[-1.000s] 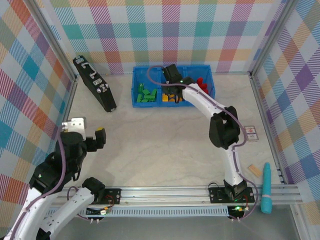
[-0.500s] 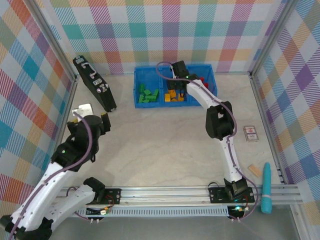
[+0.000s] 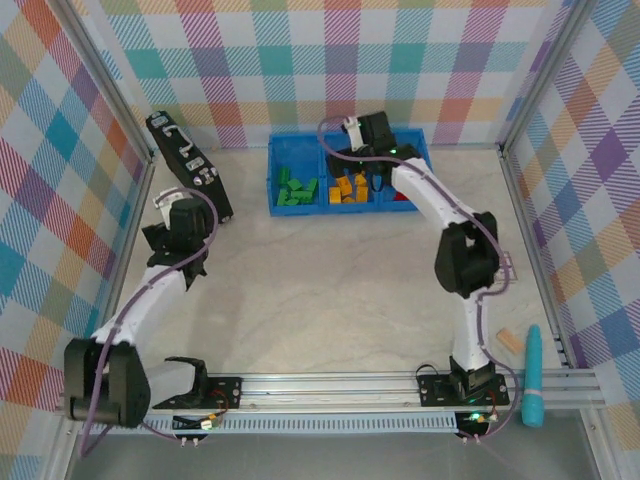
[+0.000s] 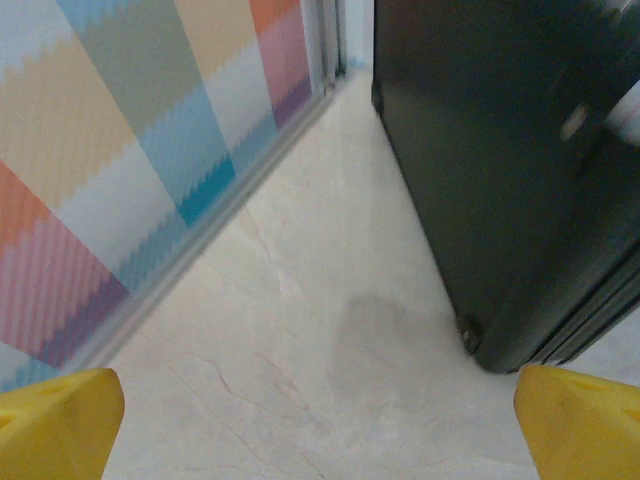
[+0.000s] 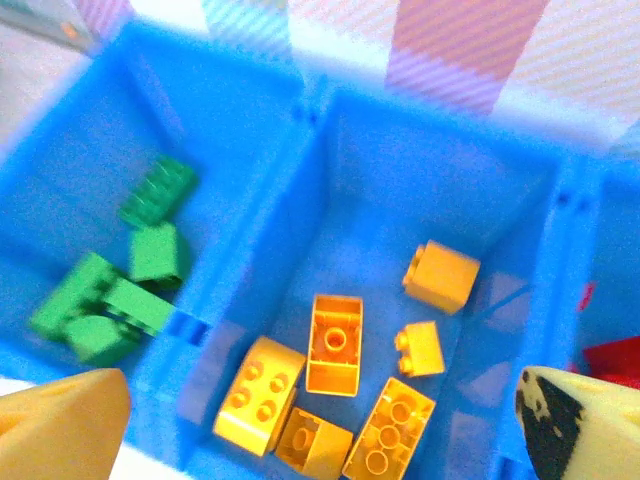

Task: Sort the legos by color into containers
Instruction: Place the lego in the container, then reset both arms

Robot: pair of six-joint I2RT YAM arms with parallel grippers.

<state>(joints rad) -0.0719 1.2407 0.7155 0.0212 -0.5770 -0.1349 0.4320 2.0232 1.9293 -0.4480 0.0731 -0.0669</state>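
Right pincer (image 5: 320, 435) hangs directly over the blue bin (image 5: 305, 150), above the near edge of its middle compartment (image 5: 400, 180). Its two yellow fingertips (image 5: 60, 420) are spread wide with nothing between them.

The bin is one piece with three compartments side by side. Its middle compartment holds six yellow legos (image 5: 334, 343). Four of them are clustered at the near wall, one small one is just right of that cluster, and one lies alone toward the far right corner. The left compartment (image 5: 90, 130) holds green legos (image 5: 157, 252). At least four can be made out, but they are pressed together in a blurred clump at its near side, so I cannot give an exact count. The right compartment (image 5: 610, 250) shows a sliver of red lego (image 5: 612, 360) at its near side. Too little of it is in view to count.

One black case (image 4: 500, 150) lies on the table (image 4: 300, 300), left of the bin. The left pincer (image 4: 320, 430) is also left of the bin and nearer the arm bases, just off the case's near end. It points down at bare table, its two yellow fingertips (image 4: 55, 420) wide apart and holding nothing.

One tan wooden block (image 3: 510, 340) and one teal tool (image 3: 533, 375) lie well to the right of the bin, toward the near edge.
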